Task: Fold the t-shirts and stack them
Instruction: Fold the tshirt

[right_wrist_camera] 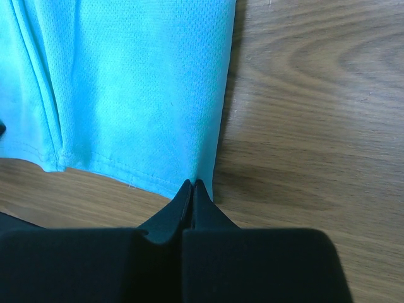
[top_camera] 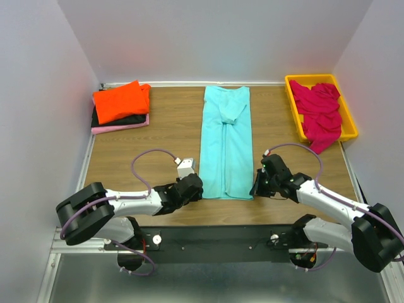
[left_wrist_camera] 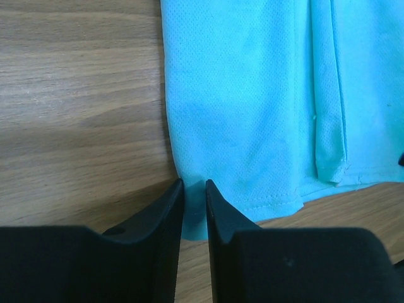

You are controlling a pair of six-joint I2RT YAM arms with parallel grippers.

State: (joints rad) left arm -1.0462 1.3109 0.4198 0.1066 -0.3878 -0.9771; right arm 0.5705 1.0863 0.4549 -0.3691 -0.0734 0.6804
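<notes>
Wooden table [top_camera: 158, 126] | turquoise t-shirt [top_camera: 225, 145] centre, folded to a strip | your right gripper [right_wrist_camera: 192, 183] pinches its hem corner, left gripper [left_wrist_camera: 194, 184] straddles the other, unclamped | stack [top_camera: 120, 104] far-left; magenta shirts [top_camera: 319, 113] unfolded

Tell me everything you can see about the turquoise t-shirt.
The turquoise t-shirt is fine mesh knit, folded lengthwise into a narrow strip, a sleeve lying on top at the far end. It lies flat on the wooden table, stitched hem nearest the arms. The right hand pinches its near right corner; the left hand straddles the near left corner.
</notes>
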